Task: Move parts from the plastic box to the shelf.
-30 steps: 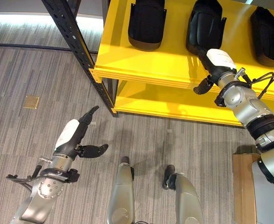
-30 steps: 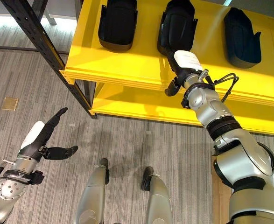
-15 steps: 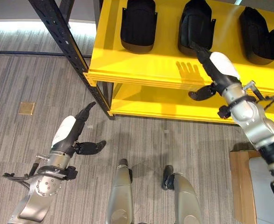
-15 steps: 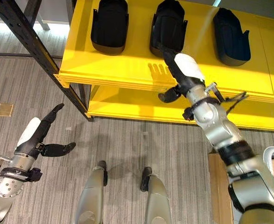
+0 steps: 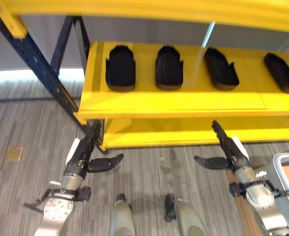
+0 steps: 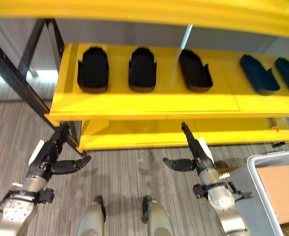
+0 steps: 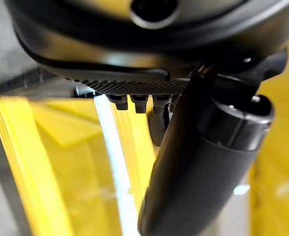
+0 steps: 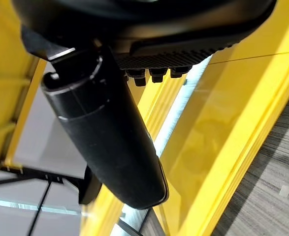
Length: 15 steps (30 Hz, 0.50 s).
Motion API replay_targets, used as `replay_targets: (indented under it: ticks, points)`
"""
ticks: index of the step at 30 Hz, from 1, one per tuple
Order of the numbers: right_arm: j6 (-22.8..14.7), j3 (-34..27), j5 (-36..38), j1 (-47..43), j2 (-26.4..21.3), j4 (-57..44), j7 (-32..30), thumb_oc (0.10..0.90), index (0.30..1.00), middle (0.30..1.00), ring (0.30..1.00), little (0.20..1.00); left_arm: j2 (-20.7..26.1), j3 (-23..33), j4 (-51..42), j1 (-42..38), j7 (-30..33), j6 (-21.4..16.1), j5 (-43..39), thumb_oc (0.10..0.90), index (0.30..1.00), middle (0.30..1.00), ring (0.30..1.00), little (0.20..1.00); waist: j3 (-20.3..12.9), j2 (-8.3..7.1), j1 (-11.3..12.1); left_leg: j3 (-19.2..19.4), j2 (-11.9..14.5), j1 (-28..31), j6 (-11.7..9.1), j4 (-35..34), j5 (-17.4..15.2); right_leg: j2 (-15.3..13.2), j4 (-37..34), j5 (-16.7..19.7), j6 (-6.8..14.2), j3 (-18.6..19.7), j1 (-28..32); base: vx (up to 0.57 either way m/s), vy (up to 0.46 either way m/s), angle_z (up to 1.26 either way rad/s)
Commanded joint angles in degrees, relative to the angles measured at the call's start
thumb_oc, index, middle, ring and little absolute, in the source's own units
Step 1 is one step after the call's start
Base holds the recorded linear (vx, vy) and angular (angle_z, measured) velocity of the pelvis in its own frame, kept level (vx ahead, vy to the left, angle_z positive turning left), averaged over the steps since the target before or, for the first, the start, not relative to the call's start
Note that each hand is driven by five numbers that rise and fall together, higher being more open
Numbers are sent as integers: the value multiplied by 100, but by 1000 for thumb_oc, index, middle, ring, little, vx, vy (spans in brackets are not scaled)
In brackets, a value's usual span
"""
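Yellow shelf (image 5: 183,101) carries black parts (image 5: 169,68); both hands, left (image 5: 82,155) and right (image 5: 229,147), spread empty. Next grasp should turn toward box (image 6: 262,196).

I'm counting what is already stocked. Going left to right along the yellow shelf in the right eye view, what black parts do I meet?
First black part → second black part → third black part → fourth part → fifth part, at the view's right edge.

We see grey striped carpet (image 5: 31,123) across the lower frame, a dark steel upright (image 5: 33,64) at upper left, a pale wall (image 5: 149,29) behind.
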Motion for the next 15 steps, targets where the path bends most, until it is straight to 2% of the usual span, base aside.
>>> replay_targets:
  ticks: [1,3,6,7,10,13,15]
  points:
    - [-657,-350,341,-425,-166,-672,55,900,1000,1000,1000,1000,168,-132,-418,25,-384,-471,-812,900,1000,1000,1000,1000,-579,98,2,-254,528,167,56,-1084,875,-157,-462,54,387,183,219,114,-109,11]
    - [-651,-288,599,-39,25,-666,141,900,1000,1000,1000,1000,-25,-241,-333,286,-516,-393,-1229,900,1000,1000,1000,1000,-820,166,-45,-241,697,400,13,-1520,1196,-7,-673,-1,310,206,394,65,-106,11]
    - [-650,-310,599,102,6,-752,169,900,1000,1000,1000,1000,-91,-268,-311,394,-560,-350,-1283,900,1000,1000,1000,1000,-891,188,-51,-195,744,469,3,-1593,1263,60,-748,-8,285,230,449,21,-80,-6]
    - [-674,-294,726,291,70,-763,204,900,1000,1000,1000,1000,-226,-334,-210,554,-683,-295,-1432,900,1000,1000,1000,1000,-1011,246,-48,-193,847,519,-47,-1634,1462,196,-898,-30,207,247,575,16,-137,-8]
    - [-668,-264,825,562,65,-814,274,900,1000,1000,1000,1000,-430,-407,-24,710,-811,-255,-1608,900,1000,1000,1000,1000,-1111,329,-50,-231,888,437,-122,-1503,1864,343,-1252,-32,84,186,837,-15,-148,-3]
    - [-679,-298,823,636,29,-790,258,900,1000,1000,1000,1000,-544,-413,75,728,-829,-251,-1686,900,1000,1000,1000,1000,-1101,313,-60,-182,785,335,-112,-1295,1872,330,-1476,16,54,114,1021,-18,-48,13]
    - [-672,-378,758,779,36,-804,231,900,1000,1000,1000,1000,-626,-452,144,753,-886,-231,-1778,900,1000,1000,1000,1000,-1090,310,-145,170,768,274,-94,-1108,1794,243,-1675,65,48,-13,1212,-3,10,26]
